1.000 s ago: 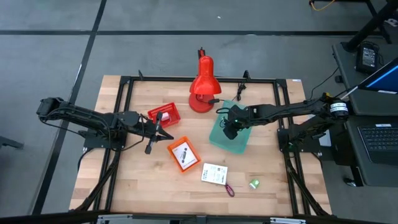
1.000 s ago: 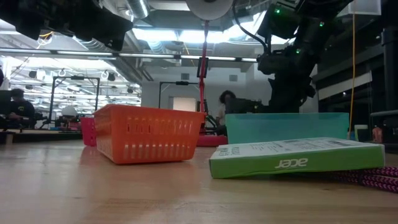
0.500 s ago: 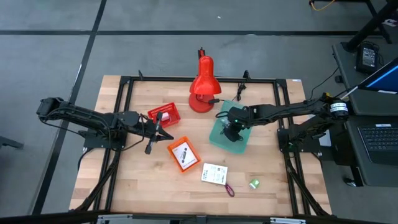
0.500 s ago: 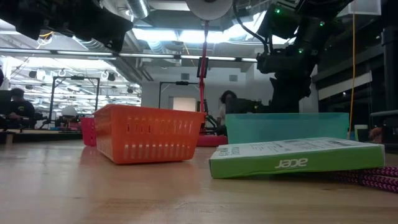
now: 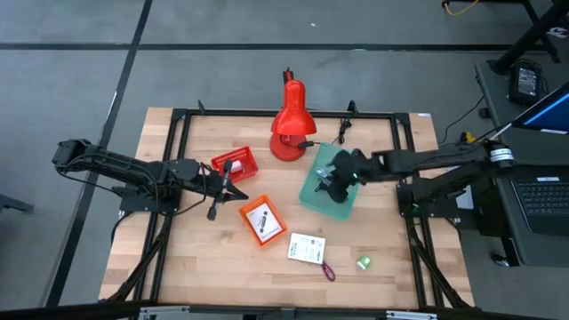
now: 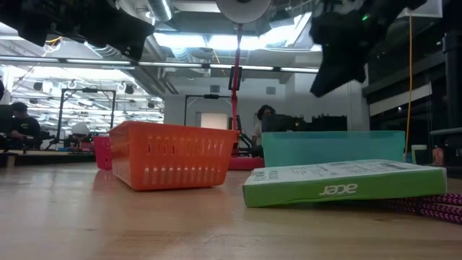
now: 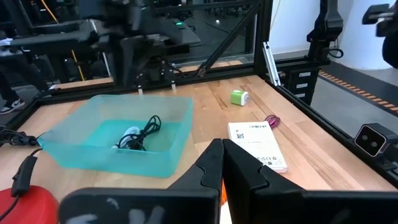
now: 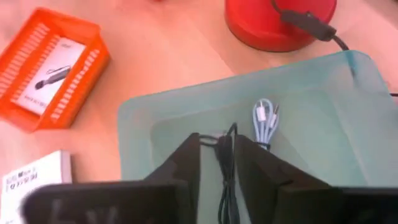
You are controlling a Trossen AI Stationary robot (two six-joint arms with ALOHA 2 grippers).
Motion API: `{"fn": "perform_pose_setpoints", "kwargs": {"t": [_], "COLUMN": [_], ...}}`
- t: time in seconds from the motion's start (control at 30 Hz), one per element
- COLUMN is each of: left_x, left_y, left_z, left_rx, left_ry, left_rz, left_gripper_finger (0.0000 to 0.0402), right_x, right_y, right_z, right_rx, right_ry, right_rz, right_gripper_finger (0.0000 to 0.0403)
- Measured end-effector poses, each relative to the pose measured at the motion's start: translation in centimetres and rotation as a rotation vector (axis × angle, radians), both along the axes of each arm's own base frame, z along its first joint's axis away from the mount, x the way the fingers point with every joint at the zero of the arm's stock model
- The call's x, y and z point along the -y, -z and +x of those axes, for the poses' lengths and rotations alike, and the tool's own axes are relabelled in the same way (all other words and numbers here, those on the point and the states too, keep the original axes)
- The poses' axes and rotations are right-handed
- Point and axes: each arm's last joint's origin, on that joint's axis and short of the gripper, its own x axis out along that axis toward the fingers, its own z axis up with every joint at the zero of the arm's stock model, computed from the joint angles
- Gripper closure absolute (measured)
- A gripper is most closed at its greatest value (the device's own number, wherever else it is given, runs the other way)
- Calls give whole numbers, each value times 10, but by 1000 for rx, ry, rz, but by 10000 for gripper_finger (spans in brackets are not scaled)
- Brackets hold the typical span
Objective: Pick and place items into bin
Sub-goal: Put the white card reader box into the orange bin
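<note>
Right gripper risen over teal bin, red lamp beside

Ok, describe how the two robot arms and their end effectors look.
Both arms are dark, nearly black, jointed tubes with black cables along them. The left arm ends in a slim end effector with two dark, wedge-shaped fingers. The right arm carries a silver band near its base and small green lights by its end effector. Its fingers are dark and flat.
</note>
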Motion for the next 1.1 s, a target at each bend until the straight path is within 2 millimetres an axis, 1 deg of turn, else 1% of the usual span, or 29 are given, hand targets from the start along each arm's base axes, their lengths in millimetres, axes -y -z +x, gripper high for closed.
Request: {"fn": "perform_pose_setpoints", "kwargs": {"t": [0.13,0.2,0.4,0.6,0.7,0.87,1.0,1.1], "left_x": [0,0,0,0,0,0,0,0], "left_y": [0,0,2,5,5,5,6,6], "left_z": [0,0,0,-1,-1,-1,-1,-1], "left_rx": [1,3,-15,-47,-51,-52,-57,-56], "left_ry": [0,3,6,5,5,4,4,4], "left_rz": [2,17,22,22,22,23,23,24], "left_gripper_finger": [396,397,400,394,395,398,396,396], "right_x": [-29,-45,-87,-120,-132,-151,-162,-171], "right_y": [0,-1,-2,14,26,43,48,50], "right_z": [-4,-3,-7,-8,-6,6,9,5], "right_rx": [35,75,170,167,141,172,211,225], "right_ry": [-43,-81,-126,-113,-118,-134,-134,-120], "right_rz": [-14,-12,23,53,65,97,141,195], "right_gripper_finger": [379,396,387,400,400,398,402,401]}}
